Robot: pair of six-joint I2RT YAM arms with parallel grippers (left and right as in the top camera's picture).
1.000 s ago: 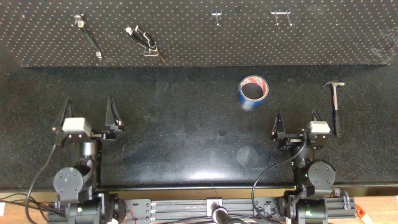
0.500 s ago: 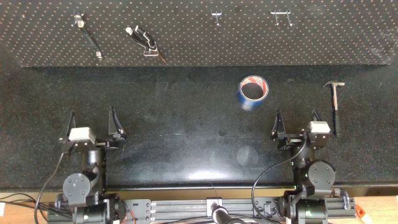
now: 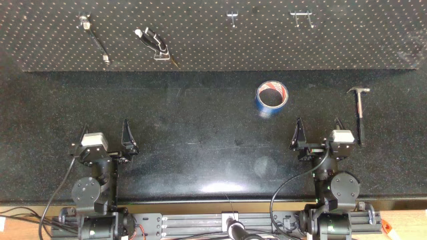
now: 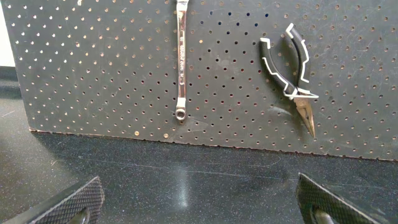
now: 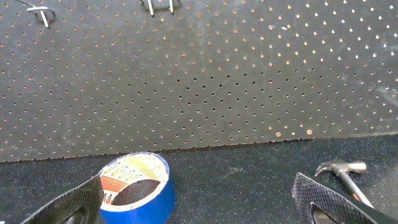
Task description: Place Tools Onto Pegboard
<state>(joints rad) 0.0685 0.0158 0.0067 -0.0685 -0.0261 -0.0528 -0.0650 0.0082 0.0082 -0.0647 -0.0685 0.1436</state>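
Note:
A black pegboard (image 3: 267, 40) stands along the back of the table. A wrench (image 3: 95, 40) (image 4: 180, 62) and pliers (image 3: 155, 45) (image 4: 292, 68) hang on its left part. Two bare metal hooks (image 3: 232, 16) (image 3: 301, 17) stick out on its right part. A blue tape roll (image 3: 271, 98) (image 5: 138, 186) lies on the table below them, and a small hammer (image 3: 360, 113) (image 5: 345, 174) lies at the far right. My left gripper (image 3: 105, 133) (image 4: 199, 205) stands open near the front left, facing the hung tools. My right gripper (image 3: 319, 130) (image 5: 205, 205) stands open between the tape and the hammer, nearer the front.
The black tabletop (image 3: 200, 127) stretches between the arms. Cables and a metal rail (image 3: 227, 217) run along the front edge.
The left arm has drawn back toward its base and a little to the right, its gripper still open. The right arm, tape and hammer have not moved.

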